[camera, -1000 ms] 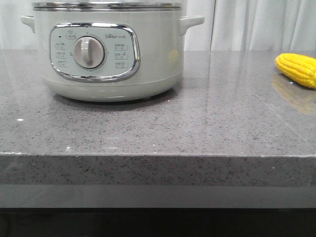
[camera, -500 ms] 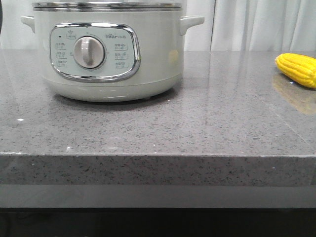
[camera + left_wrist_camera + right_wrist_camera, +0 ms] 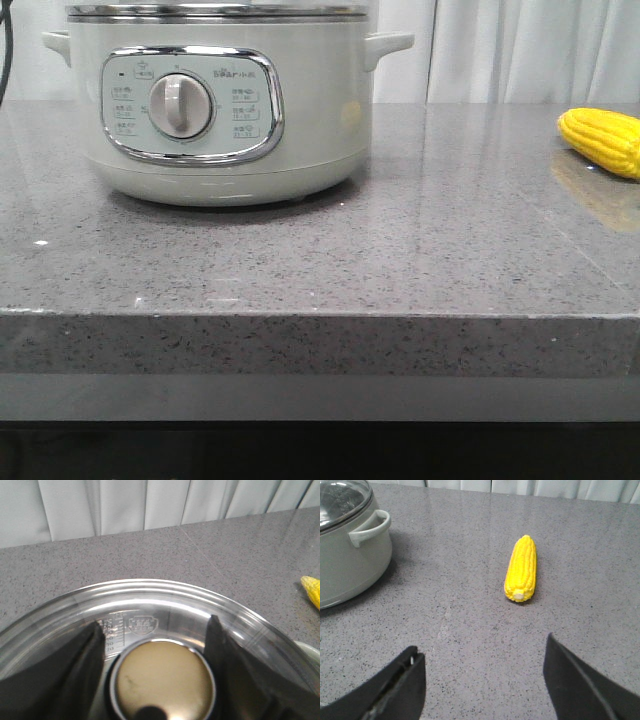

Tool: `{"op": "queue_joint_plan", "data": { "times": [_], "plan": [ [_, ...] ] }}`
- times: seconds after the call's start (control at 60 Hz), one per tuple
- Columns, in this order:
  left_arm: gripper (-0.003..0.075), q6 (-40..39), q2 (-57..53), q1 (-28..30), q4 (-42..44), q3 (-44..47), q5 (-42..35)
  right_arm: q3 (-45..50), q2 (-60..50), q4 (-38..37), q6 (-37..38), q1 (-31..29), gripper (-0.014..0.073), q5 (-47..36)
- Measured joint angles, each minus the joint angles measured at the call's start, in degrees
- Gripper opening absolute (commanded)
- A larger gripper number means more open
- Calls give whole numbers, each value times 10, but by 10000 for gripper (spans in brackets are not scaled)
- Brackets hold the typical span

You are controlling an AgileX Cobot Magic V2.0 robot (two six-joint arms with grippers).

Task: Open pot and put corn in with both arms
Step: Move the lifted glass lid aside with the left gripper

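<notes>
At upper left of the front view, the pot (image 3: 215, 100) sits lidded on the counter (image 3: 400, 250); left claw (image 3: 155, 630) spread wide astride the smooth, likely slippery lid knob (image 3: 162, 682). Corn (image 3: 521, 568), light and stiff, lies ahead of the wide-spread right claw (image 3: 482, 670); grip mid-cob.

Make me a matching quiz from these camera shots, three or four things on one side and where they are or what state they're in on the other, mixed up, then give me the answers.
Things:
1. corn
2. pot
3. left gripper
4. right gripper

States:
A. open on either side of the lid knob
B. lying on its side on the grey counter
C. open above bare counter, short of the cob
D. standing with its glass lid on

Pairs: 1-B, 2-D, 3-A, 4-C
</notes>
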Motion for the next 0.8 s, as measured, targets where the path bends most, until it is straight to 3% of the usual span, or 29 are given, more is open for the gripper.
{"op": "queue_joint_plan", "data": {
  "times": [0.367, 0.583, 0.8],
  "plan": [
    [314, -1, -1, -1, -3, -31, 35, 0, 0, 0, 0, 0, 519, -3],
    [314, -2, -58, -1, 6, -54, 54, 0, 0, 0, 0, 0, 519, -3],
    [314, -2, -157, -1, 57, -58, 148, 0, 0, 0, 0, 0, 519, -3]
  ]
}}
